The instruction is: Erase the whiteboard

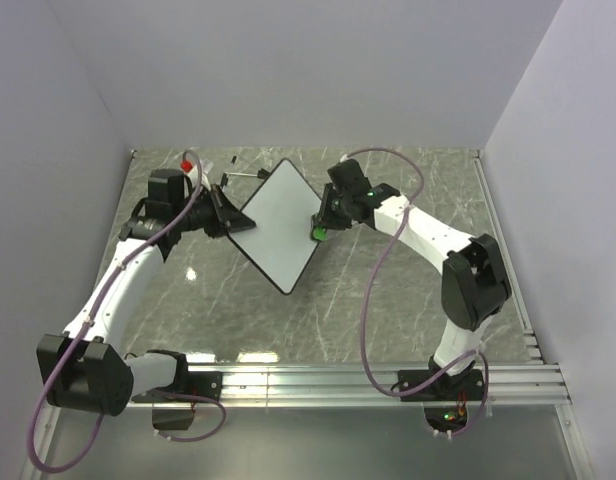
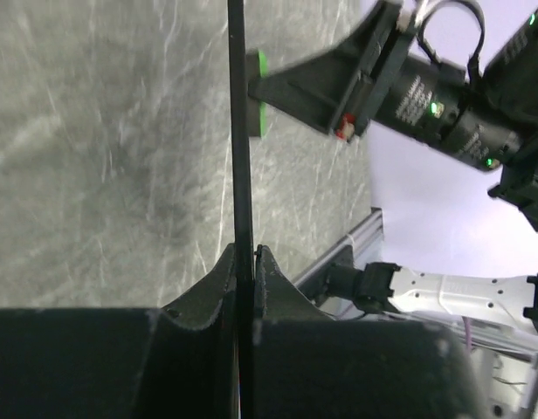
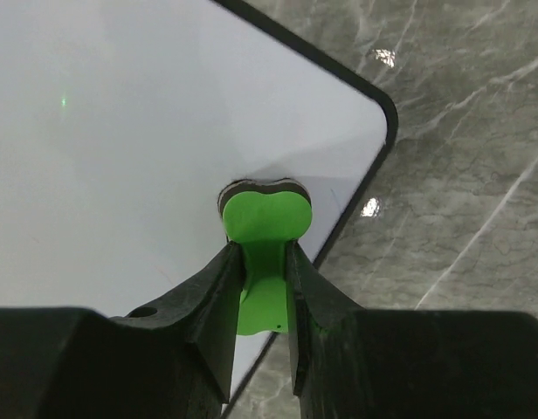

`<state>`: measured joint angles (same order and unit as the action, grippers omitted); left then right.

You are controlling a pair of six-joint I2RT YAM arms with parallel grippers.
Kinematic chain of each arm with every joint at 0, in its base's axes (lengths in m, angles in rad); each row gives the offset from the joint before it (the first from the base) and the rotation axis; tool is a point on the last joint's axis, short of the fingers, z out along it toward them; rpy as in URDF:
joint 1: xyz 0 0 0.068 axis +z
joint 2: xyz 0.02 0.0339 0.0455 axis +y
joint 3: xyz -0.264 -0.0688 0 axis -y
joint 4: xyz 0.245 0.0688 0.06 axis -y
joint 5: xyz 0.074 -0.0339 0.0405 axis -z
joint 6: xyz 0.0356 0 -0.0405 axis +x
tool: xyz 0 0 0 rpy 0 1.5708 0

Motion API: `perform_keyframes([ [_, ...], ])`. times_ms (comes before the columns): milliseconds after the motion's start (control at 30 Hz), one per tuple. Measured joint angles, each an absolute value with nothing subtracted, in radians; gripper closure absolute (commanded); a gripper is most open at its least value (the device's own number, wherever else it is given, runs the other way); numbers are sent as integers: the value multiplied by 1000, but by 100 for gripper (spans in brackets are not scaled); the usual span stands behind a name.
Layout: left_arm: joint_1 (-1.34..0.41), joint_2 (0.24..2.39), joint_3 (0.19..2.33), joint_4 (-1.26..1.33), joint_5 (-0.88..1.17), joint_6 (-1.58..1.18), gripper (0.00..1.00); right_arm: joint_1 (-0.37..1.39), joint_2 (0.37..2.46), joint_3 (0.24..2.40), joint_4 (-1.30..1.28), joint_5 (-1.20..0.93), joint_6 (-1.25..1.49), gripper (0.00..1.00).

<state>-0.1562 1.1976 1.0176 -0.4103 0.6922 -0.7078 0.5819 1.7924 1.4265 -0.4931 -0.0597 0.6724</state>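
Most of the work looks done: the whiteboard (image 1: pixel 278 225), held by its edge over the table (image 1: pixel 408 300) in the closed left gripper (image 1: pixel 231 214), shows no marks, while the right gripper (image 1: pixel 320 228), clamped on the eraser (image 3: pixel 265 218), presses it near a corner.

We look down on the whiteboard (image 1: pixel 278 225) from high above its near side. Our left wrist view runs close along its edge, our right faces its surface close up; all share it.

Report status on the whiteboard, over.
Left gripper shut on whiteboard edge. Right gripper shut on green eraser, pressed to board face. No marks visible. Nothing blocking.
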Motion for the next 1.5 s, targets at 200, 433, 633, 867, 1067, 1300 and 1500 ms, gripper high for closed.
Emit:
perform_keyframes([
  [200,-157,1222,1184,-400,665,-628,100,571,1628,1428,-555,-17,683,100],
  [433,-124,1276,1234,-326,657,-582,100,490,1509,1440,-629,64,688,93],
  [633,-32,1380,1234,-327,605,-538,100,474,1594,1354,-696,130,694,0],
  [867,57,1451,1307,-360,519,-498,100,474,1704,1312,-752,159,670,0],
  [1067,53,1472,1371,-337,498,-479,100,474,1704,1271,-760,163,652,0],
  [1300,51,1563,1372,-307,471,-464,100,474,1703,1264,-760,160,629,0],
  [1500,50,1650,1371,-299,463,-455,100,473,1702,1264,-761,153,612,0],
])
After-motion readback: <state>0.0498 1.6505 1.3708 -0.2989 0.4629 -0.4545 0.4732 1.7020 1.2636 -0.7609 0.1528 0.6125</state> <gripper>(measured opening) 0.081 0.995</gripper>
